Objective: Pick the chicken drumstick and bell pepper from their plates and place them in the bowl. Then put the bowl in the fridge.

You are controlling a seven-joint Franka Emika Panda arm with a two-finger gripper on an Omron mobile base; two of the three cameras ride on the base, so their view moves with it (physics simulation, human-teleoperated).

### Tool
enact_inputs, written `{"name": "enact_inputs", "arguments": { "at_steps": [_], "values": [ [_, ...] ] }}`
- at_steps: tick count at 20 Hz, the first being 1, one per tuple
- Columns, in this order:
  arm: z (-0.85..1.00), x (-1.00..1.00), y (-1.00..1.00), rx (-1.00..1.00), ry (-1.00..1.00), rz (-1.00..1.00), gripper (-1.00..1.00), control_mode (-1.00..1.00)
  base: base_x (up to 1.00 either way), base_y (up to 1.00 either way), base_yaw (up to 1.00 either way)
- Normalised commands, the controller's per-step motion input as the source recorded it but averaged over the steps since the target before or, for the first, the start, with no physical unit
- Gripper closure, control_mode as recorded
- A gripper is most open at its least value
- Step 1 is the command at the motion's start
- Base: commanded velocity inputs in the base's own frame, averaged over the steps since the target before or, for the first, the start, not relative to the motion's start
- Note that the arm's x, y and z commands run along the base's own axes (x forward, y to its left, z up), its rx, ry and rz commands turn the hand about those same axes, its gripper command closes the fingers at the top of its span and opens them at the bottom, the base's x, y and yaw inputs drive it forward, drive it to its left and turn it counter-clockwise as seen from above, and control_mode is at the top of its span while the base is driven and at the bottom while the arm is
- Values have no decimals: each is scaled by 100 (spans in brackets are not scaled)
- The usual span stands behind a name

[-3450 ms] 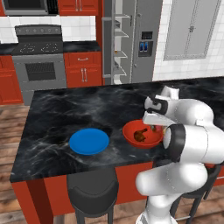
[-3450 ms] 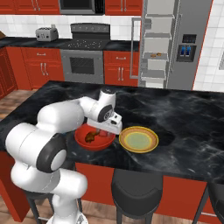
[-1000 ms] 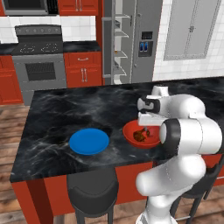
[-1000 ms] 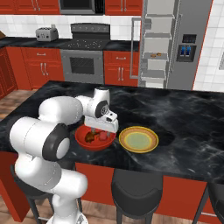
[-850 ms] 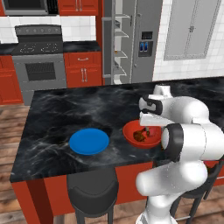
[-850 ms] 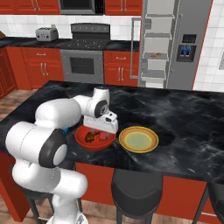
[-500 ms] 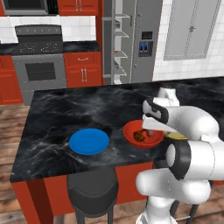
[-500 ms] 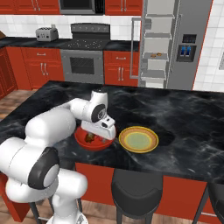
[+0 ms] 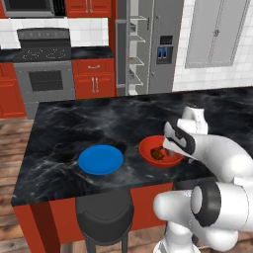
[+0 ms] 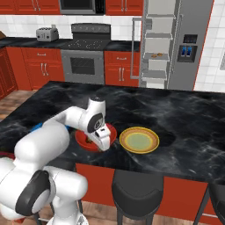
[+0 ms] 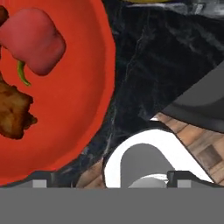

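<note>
The red-orange bowl (image 9: 148, 147) (image 10: 83, 139) (image 11: 78, 100) stands on the black island near its front edge. Inside it lie the red bell pepper (image 11: 37, 39) and the brown chicken drumstick (image 11: 13, 109) (image 9: 158, 152). My gripper (image 9: 169, 149) (image 10: 104, 143) (image 11: 111, 183) points down at the bowl's front rim on the side towards the yellow plate. It is open, its tips wide apart with the rim between them. The blue plate (image 9: 100, 159) and the yellow plate with the olive-green centre (image 10: 139, 140) are bare. The grey fridge (image 9: 148, 47) (image 10: 169, 44) stands behind with one door open.
Black stools (image 9: 105, 215) (image 10: 138, 189) (image 11: 201, 105) stand against the island's front edge over a wooden floor. A stove (image 9: 44, 64) and red cabinets line the back wall. The island's black top (image 9: 89, 123) stretches behind the plates.
My hand has come down from above the bowl to its front rim, and the arm's elbow has swung forward and low. Bowl, food and plates have stayed put.
</note>
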Motion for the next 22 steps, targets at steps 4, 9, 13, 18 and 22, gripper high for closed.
{"name": "enact_inputs", "arguments": {
  "at_steps": [4,9,13,18,22],
  "values": [
    [-12,4,7,0,-3,-30,-100,-100,0,0,0],
    [-25,5,2,0,0,-19,-100,-100,0,0,0],
    [-21,15,0,0,-4,-10,-100,-100,0,0,0],
    [-10,29,0,0,-5,-2,-100,-100,0,0,0],
    [-12,20,0,0,-2,0,-100,-100,0,0,0]
  ]
}}
